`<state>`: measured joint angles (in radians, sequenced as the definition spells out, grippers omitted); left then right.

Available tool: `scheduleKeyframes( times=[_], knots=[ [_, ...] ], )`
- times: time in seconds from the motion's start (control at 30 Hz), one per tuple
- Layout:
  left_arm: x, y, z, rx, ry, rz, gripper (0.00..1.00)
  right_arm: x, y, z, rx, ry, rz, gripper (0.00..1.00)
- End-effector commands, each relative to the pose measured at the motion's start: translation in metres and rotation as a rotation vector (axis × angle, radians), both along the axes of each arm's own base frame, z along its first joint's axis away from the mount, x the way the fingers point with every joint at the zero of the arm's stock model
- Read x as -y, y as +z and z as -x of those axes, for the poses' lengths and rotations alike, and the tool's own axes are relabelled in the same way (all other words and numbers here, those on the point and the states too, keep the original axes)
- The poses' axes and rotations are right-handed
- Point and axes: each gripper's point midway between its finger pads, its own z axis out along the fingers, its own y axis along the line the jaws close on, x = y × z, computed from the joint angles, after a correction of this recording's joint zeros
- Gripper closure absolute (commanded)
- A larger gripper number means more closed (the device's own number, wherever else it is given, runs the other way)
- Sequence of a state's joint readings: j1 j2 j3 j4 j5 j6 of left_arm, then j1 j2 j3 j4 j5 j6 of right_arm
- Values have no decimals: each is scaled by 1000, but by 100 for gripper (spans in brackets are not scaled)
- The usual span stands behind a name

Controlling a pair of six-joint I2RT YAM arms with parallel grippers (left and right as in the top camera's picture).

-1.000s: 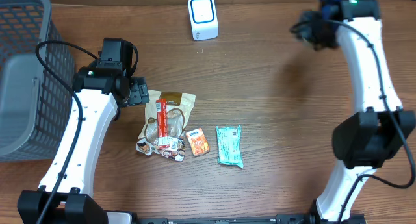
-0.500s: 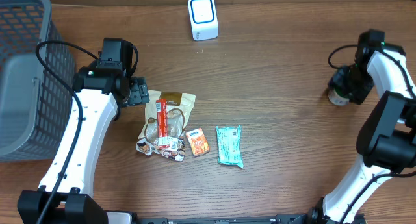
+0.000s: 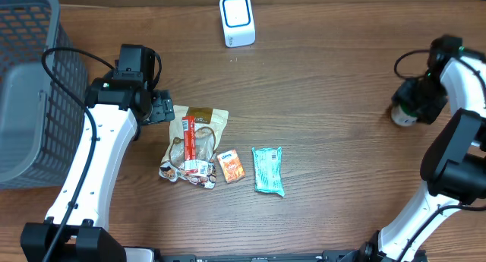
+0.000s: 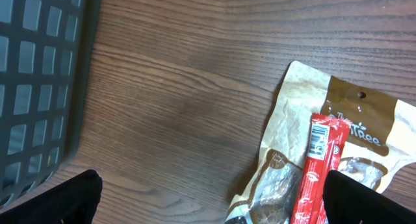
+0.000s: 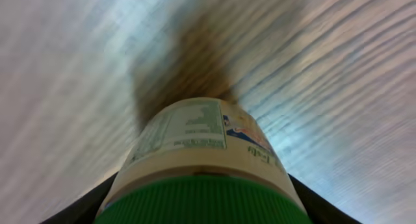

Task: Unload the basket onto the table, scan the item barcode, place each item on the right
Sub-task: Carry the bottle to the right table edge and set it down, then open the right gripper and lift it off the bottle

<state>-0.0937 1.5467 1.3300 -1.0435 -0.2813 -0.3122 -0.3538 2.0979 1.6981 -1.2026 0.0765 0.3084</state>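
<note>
A dark grey plastic mesh basket (image 4: 39,87) fills the left edge, standing on the brown wood-grain table (image 4: 182,87). At right lies a tan and brown snack pouch (image 4: 364,120) with a small punched hole. A red stick packet (image 4: 318,165) rests on it, its barcode (image 4: 318,141) facing up. The gripper (image 4: 214,204) is spread wide, with black fingers (image 4: 65,198) at both lower corners above the table.

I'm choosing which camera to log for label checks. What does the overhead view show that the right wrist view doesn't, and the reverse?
Only overhead: the white scanner, the grey basket, a brown pouch, an orange packet and a teal packet. Only right wrist: the printed label on the jar, too blurred to read. Both: the jar, partly hidden overhead, and the wooden table.
</note>
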Motion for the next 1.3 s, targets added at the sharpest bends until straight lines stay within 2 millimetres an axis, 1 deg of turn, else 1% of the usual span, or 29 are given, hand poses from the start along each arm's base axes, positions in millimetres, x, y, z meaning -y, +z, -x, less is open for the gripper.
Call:
scheduleKeyframes(
  times=[0.0, 0.07, 0.13, 0.17, 0.23, 0.27, 0.37, 0.43, 0.53, 0.9, 1.0, 1.07, 1.13, 1.17, 1.27],
  knots=[
    [1, -1, -1, -1, -4, -7, 0, 11, 79, -26, 172, -4, 63, 28],
    [1, -1, -1, -1, -4, -7, 0, 8, 105, -25, 194, -3, 70, 24],
    [1, -1, -1, -1, -4, -7, 0, 6, 121, -22, 204, -2, 74, 25],
    [1, -1, -1, -1, -4, -7, 1, 4, 127, -20, 212, -1, 75, 26],
    [1, -1, -1, -1, -4, -7, 0, 2, 133, -19, 228, 1, 70, 36],
    [1, -1, -1, -1, -4, -7, 0, 1, 134, -18, 232, 2, 64, 39],
    [1, -1, -1, -1, -4, -7, 0, -2, 129, -14, 210, 2, 49, 38],
    [1, -1, -1, -1, -4, -7, 0, -6, 121, -14, 204, 7, 25, 33],
    [1, -1, -1, -1, -4, -7, 0, -9, 116, -12, 194, 14, 5, 30],
    [1, -1, -1, -1, -4, -7, 0, -10, 115, -12, 191, 14, 2, 27],
    [1, -1, -1, -1, -4, -7, 0, -14, 115, -13, 198, 16, -20, 27],
    [1, -1, -1, -1, -4, -7, 0, -24, 116, -16, 216, 24, -78, 28],
    [1, -1, -1, -1, -4, -7, 0, -41, 117, -17, 229, 36, -166, 28],
    [1, -1, -1, -1, -4, -7, 0, -53, 117, -15, 220, 47, -211, 28],
    [1, -1, -1, -1, -4, -7, 0, -77, 117, -7, 179, 132, -261, 28]
  ],
)
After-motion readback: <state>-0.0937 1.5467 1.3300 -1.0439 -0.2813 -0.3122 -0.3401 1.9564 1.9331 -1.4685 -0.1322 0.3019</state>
